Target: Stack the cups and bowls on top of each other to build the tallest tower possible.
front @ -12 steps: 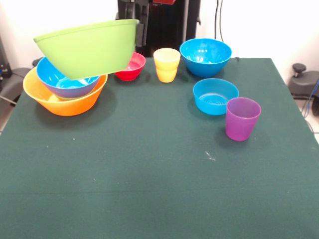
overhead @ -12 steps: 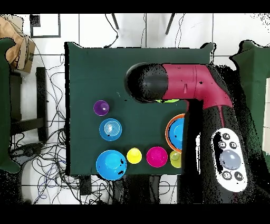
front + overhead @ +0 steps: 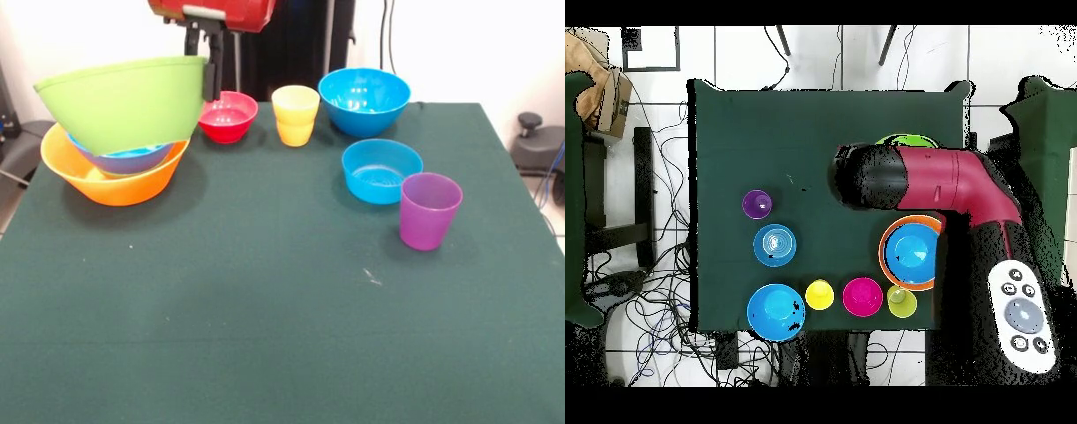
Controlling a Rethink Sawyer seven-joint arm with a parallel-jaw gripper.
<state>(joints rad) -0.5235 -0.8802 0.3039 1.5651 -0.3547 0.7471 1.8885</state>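
Stacking task, placement stage. The hand (image 3: pixel 210 66) is clamped on the rim of the large lime green bowl (image 3: pixel 124 102), which hangs tilted in front of the tower (image 3: pixel 115 163), nearer the front camera; its lower edge is in the air, clear of the bowls behind it. The tower sits at the left of the tabletop (image 3: pixel 265 309) in the front view and consists of the orange-yellow bowl (image 3: pixel 110 184) as base with a blue bowl (image 3: pixel 128 159) nested inside. In the overhead view the arm (image 3: pixel 935 185) covers most of the held bowl, leaving only a green sliver visible.

Loose pieces, front view: the small red bowl (image 3: pixel 228 116) just beside the tower, the yellow cups (image 3: pixel 295 115) apparently nested as 1 stack, a large blue bowl (image 3: pixel 364 101), a shallow blue bowl (image 3: pixel 381 170) and the purple cup (image 3: pixel 429 210) just beside it. A small green bowl (image 3: pixel 902 301) shows only in the overhead view.

Risks, as judged: released while tilted and off centre, the lime green bowl could catch on the orange-yellow rim and slide off toward the table edge, or tip the nested blue bowl. A single-rim grip may also let the bowl pivot, and the hand's descent passes near the red bowl, which it could nudge.
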